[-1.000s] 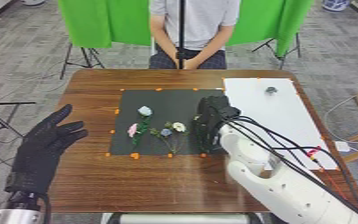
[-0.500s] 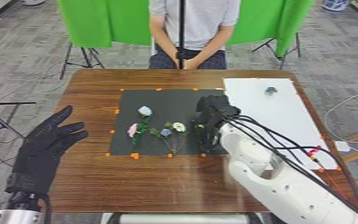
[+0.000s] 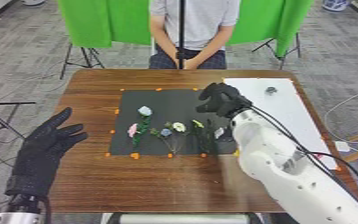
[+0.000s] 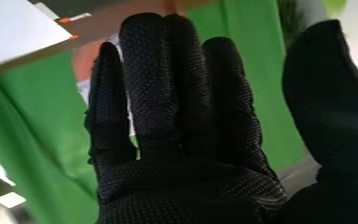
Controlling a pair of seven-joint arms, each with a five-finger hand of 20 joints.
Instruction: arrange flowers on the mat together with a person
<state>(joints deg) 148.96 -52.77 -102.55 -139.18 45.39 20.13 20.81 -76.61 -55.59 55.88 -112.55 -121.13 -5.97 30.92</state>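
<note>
Flowers (image 3: 145, 111) lie on the black mat (image 3: 171, 102) in my head view, one bluish bloom (image 3: 270, 90) on white paper (image 3: 286, 117) making this nearly done, I judge, left hand (image 3: 44, 145) relaxed; in wrist view, my right hand (image 4: 180, 187) is straight-fingered, empty.

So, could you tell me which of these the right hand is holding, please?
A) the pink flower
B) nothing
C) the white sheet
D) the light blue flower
B: the right hand has its fingers straight with nothing between them, while the pink flower and the light blue flower both lie on the mat.
</note>
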